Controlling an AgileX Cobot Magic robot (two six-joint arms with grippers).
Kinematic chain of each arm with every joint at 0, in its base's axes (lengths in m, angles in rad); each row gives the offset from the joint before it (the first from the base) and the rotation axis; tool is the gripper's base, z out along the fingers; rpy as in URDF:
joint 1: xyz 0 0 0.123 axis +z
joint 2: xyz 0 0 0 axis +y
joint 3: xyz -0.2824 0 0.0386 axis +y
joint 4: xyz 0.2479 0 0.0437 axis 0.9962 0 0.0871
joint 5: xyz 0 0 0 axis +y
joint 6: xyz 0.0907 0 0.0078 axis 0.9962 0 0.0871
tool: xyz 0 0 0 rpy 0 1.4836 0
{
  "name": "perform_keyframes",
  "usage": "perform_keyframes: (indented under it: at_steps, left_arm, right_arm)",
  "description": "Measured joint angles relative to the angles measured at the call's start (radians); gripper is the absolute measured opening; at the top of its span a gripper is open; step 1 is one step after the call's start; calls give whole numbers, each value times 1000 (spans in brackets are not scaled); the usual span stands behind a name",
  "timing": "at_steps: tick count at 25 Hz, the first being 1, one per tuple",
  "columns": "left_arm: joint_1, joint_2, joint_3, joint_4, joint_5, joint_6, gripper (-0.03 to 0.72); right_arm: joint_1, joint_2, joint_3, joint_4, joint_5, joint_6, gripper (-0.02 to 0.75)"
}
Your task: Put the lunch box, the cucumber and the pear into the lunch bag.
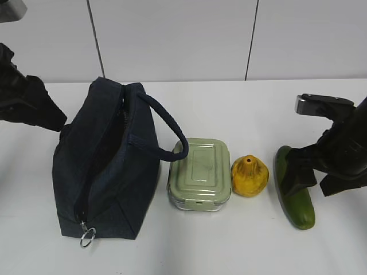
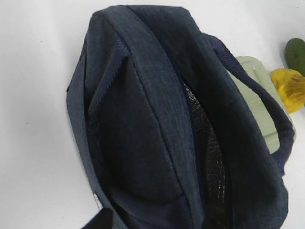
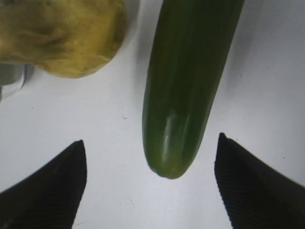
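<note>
The dark navy lunch bag (image 1: 106, 166) stands at the left with its zipper open, its handle loop drooping onto the lunch box. The pale green lunch box (image 1: 199, 175) lies right of it, then the yellow-orange pear (image 1: 249, 176), then the dark green cucumber (image 1: 298, 203). My right gripper (image 1: 309, 177) is open and low over the cucumber's near end. In the right wrist view its fingers (image 3: 57, 186) stand either side of the cucumber's tip (image 3: 183, 95), apart from it. My left gripper (image 1: 37, 103) hovers above the bag's left side. The left wrist view looks into the bag's mouth (image 2: 205, 143).
The bag's metal ring pull (image 1: 87, 236) hangs at its near bottom corner. The white table (image 1: 229, 246) runs back to a grey panelled wall. The pear (image 3: 62, 33) lies close to the cucumber's left in the right wrist view.
</note>
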Motion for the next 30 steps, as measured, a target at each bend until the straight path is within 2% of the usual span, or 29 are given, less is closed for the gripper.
perform_keyframes:
  at_steps: [17,20,21,23,24,30]
  left_arm:
    - [0,0,0,5,-17,0,343]
    - [0,0,0,6,-23,0,343]
    - [0,0,0,6,-23,0,343]
    - [0,0,0,7,-24,0,343]
    - [0,0,0,7,-25,0,343]
    - [0,0,0,9,-11,0,343]
  right_arm:
    - [2,152,-4,-10,-75,-1,620]
    - [13,170,-4,-22,-86,-1,566]
    - [16,172,-4,-22,-89,-1,531]
    - [25,179,-6,-29,-96,-1,407]
    - [27,179,-8,-32,-98,-1,379]
    - [27,179,-10,-48,-96,5,372]
